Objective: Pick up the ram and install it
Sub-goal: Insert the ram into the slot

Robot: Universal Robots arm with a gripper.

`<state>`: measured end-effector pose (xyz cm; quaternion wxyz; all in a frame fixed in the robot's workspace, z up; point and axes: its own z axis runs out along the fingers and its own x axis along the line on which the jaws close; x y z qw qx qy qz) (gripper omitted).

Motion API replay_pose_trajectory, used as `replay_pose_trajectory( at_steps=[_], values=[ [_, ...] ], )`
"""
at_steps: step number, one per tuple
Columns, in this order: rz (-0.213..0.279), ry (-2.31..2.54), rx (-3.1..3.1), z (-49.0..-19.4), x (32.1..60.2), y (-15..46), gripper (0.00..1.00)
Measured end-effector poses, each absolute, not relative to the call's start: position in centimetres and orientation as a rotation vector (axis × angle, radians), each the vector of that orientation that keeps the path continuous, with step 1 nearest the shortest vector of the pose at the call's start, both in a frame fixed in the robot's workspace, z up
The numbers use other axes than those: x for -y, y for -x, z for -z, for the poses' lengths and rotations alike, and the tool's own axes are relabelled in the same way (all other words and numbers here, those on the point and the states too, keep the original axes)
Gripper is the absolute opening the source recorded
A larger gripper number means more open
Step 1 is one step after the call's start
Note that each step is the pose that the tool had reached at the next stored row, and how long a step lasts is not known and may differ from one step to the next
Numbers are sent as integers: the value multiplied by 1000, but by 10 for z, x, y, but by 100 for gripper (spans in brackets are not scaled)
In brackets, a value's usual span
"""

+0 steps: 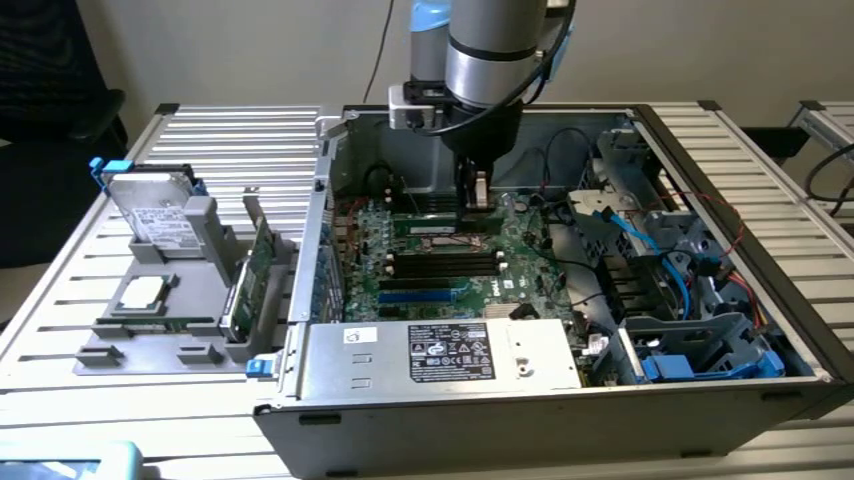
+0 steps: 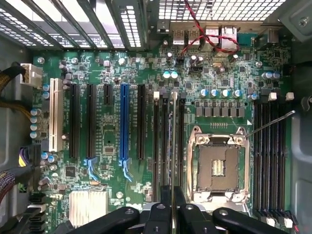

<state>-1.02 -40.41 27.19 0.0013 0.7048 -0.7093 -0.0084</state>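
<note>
My gripper (image 1: 475,198) reaches down inside the open computer case (image 1: 561,410), low over the green motherboard (image 1: 441,275). In the wrist view the gripper (image 2: 173,197) is shut on the ram (image 2: 174,146). The ram appears edge-on as a thin grey strip. It hangs directly over the bank of long black memory slots (image 2: 163,141) beside the empty CPU socket (image 2: 219,163), and runs parallel to them. Whether its lower edge touches a slot is not clear.
A second bank of memory slots (image 2: 270,151) lies on the far side of the socket. Expansion slots, one blue (image 2: 124,122), sit beside them. A power supply (image 1: 441,355), blue cables (image 1: 641,240) and drive cages crowd the case. Outside, a grey holder carries a hard drive (image 1: 158,210) and a green expansion card (image 1: 247,280).
</note>
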Motion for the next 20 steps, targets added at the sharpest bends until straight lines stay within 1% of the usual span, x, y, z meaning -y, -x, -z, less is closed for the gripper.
replay_pose_trajectory(
  at_steps=[10,20],
  values=[
    [28,-2213,2223,-264,406,10,14],
    [27,-2215,2221,-261,406,10,14]
  ],
)
